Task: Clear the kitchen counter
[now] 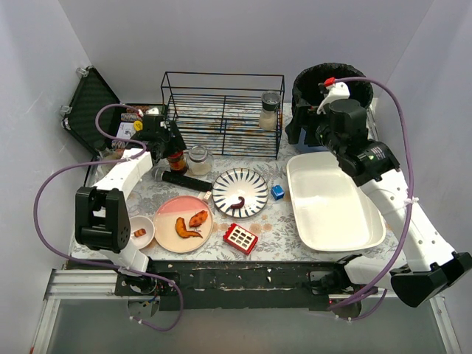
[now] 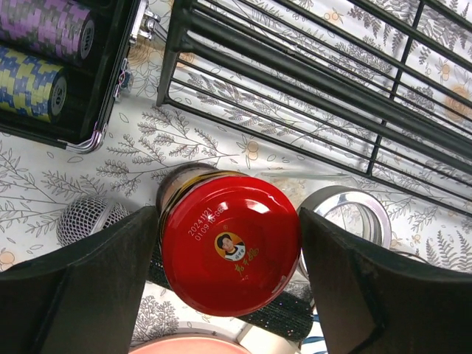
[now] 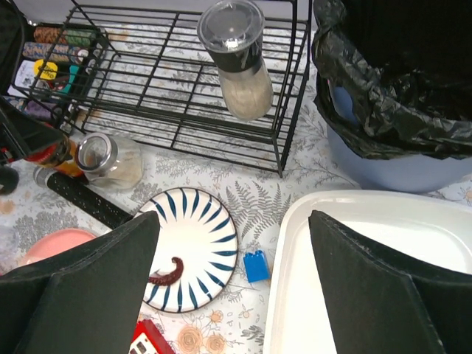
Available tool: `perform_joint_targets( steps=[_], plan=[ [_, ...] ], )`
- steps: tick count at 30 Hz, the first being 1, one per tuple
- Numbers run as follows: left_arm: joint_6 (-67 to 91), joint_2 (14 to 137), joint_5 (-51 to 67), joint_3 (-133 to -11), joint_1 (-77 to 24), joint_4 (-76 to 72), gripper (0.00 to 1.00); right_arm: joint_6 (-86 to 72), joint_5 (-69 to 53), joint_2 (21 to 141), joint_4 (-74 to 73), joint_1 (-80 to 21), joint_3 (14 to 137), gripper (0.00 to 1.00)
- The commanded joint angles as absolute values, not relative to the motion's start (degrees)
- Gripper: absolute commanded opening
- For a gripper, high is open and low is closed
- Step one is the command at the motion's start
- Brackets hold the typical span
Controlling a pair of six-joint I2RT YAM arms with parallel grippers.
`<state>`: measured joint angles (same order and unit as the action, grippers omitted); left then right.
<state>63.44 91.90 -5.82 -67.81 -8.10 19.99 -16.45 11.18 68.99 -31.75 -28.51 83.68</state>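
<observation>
My left jaws were closing on the red-lidded glass jar point(image 2: 228, 243) on the fern-patterned desk point(image 2: 221, 140); right jaws gaped. A straight-up lift looked safest.

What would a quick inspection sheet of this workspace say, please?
Surface: patterned counter, crowded.
Job's things: red-lidded jar, striped plate, pink plate and small bowl with food scraps, all on the counter.
Clutter: microphone, glass jar, blue block, red toy; shaker in the wire rack; white tub, nothing seen inside.
Grippers: left gripper, fingers flank the red-lidded jar, grip unclear; right gripper open, over the counter beside the tub.
Cables: purple cables loop off both arms.
Surroundings: bin, chip case, white walls.
</observation>
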Motion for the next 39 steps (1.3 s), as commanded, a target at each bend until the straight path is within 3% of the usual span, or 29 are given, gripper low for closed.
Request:
perform_joint_targets(
  steps=[1, 3, 6, 7, 9, 12, 19, 27, 33, 39],
  plan=[
    [61.26, 91.76, -5.71, -70.05, -8.87, 18.81, 0.73, -17.4, 11.34, 66.54, -30.5, -28.56, 81.48, 0.91],
    [60.65, 91.84, -6.68, -69.87, -9.14, 18.81, 0.66, -17.4, 11.42, 66.1, -30.24, -28.57, 80.95, 0.91],
    [59.94, 92.11, -7.64, -70.05, -9.32, 18.98, 0.62, -17.4, 11.34, 65.74, -30.15, -28.56, 80.77, 0.91],
    [59.77, 92.2, -7.73, -69.96, -9.4, 19.33, 0.61, -17.4, 11.42, 65.74, -30.06, -28.56, 80.6, 0.85],
    [59.42, 92.28, -8.0, -70.05, -9.67, 19.86, 0.61, -17.49, 11.34, 65.65, -30.15, -28.57, 80.51, 0.85],
    [58.8, 92.55, -8.52, -69.96, -10.11, 20.48, 0.75, -17.58, 10.9, 65.65, -29.97, -28.56, 80.25, 0.85],
    [58.18, 93.51, -9.31, -70.05, -10.63, 21.0, 0.79, -17.67, 10.63, 65.04, -29.8, -28.56, 79.37, 0.85],
    [57.48, 93.52, -10.54, -71.8, -10.81, 22.32, 0.39, -17.58, 10.9, 64.16, -29.71, -28.56, 78.84, 0.85],
    [57.66, 89.75, -12.74, -76.02, -10.9, 27.15, 0.0, -17.67, 10.81, 63.98, -29.79, -28.65, 78.93, 0.84],
    [55.38, 86.57, -12.13, -83.31, -10.81, 33.48, 0.0, -17.75, 10.11, 63.99, -29.62, -28.56, 78.49, 0.85]
  ],
)
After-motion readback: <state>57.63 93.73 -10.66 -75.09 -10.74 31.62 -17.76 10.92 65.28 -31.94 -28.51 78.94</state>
